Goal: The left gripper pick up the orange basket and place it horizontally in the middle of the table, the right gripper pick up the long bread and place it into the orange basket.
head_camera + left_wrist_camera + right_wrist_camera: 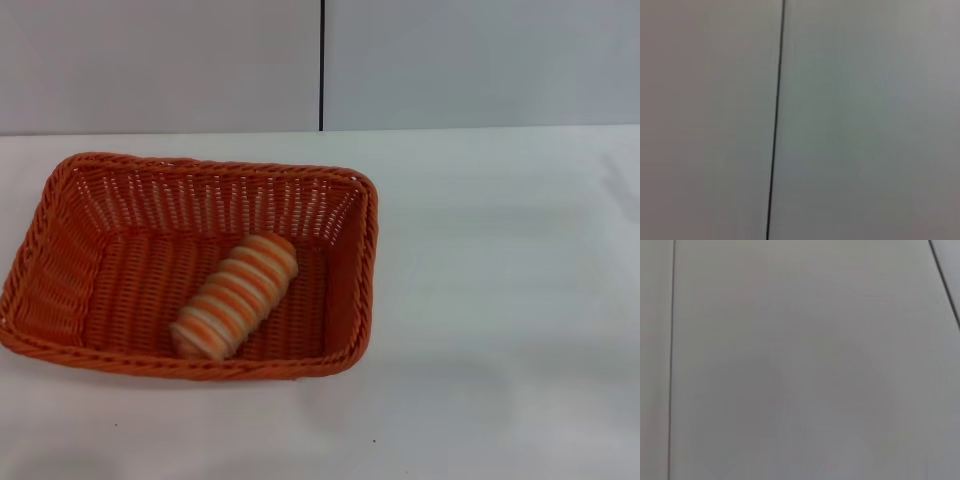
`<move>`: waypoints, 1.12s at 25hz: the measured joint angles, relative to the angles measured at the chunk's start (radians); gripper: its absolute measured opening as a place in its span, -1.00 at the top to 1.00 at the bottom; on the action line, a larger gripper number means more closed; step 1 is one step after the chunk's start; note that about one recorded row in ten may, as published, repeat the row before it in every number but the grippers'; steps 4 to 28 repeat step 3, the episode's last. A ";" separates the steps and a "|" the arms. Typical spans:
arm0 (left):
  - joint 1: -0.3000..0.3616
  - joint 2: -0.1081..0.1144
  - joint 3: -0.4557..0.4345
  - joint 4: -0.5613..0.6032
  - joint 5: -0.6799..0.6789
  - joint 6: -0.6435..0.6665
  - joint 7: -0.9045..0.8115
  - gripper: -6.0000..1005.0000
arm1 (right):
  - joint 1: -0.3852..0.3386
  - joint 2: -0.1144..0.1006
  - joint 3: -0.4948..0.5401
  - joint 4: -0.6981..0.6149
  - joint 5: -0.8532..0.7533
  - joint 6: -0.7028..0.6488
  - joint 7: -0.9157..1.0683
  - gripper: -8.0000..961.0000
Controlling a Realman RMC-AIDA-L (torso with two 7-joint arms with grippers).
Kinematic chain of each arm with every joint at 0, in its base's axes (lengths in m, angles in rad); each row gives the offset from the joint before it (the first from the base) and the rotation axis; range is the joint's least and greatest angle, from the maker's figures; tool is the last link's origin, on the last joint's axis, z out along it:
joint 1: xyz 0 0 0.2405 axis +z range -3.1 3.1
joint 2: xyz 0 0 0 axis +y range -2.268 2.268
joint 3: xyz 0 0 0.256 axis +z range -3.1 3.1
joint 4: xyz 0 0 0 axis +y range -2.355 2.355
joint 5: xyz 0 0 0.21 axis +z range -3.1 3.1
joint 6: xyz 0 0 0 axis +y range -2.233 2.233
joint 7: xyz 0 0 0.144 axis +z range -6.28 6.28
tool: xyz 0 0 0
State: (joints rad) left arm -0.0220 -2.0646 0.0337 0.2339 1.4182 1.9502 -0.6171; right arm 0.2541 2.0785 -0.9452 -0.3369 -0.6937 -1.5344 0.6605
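Observation:
The orange basket [345, 290] lies with its long side across the white table [500, 300], left of centre in the head view. Inside it rests the long bread [236, 295], a striped cream and orange-brown loaf lying diagonally on the basket floor. Neither gripper shows in any view. Both wrist views hold only a plain grey wall with thin dark seams.
A grey wall with a vertical dark seam [322, 65] stands behind the table's far edge. Bare tabletop stretches to the right of the basket and along the front.

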 joint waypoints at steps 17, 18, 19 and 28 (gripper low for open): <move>0.000 0.001 0.004 -0.018 0.004 0.000 0.037 -0.62 | 0.002 0.000 0.004 0.009 0.002 -0.007 -0.002 -0.42; 0.000 0.001 0.004 -0.018 0.004 0.000 0.037 -0.62 | 0.002 0.000 0.004 0.009 0.002 -0.007 -0.002 -0.42; 0.000 0.001 0.004 -0.018 0.004 0.000 0.037 -0.62 | 0.002 0.000 0.004 0.009 0.002 -0.007 -0.002 -0.42; 0.000 0.001 0.004 -0.018 0.004 0.000 0.037 -0.62 | 0.002 0.000 0.004 0.009 0.002 -0.007 -0.002 -0.42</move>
